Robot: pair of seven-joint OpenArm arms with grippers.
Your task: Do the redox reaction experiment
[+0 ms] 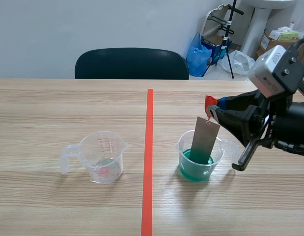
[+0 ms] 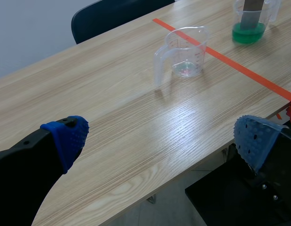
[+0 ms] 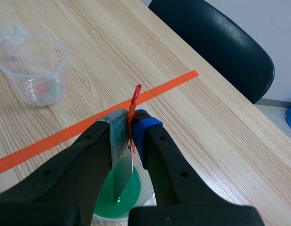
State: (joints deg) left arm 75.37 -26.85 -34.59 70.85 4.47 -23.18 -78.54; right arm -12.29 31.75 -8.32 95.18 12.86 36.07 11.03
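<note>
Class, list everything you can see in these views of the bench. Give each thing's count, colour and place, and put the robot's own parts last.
left cup: 1, clear plastic, left of the tape line
green-liquid cup: 1, clear, holding green liquid, right of the tape line
metal strip: 1, grey, tilted, lower end in the green liquid
tape line: 1, orange-red, down the table's middle
table: 1, light wood
chair: 1, black, behind the table
blue bag: 1, on the floor beyond the table
right gripper: 1, black, shut on the red tab at the metal strip's top
left gripper: 1, black with blue pads, open, by the table's edge
</note>
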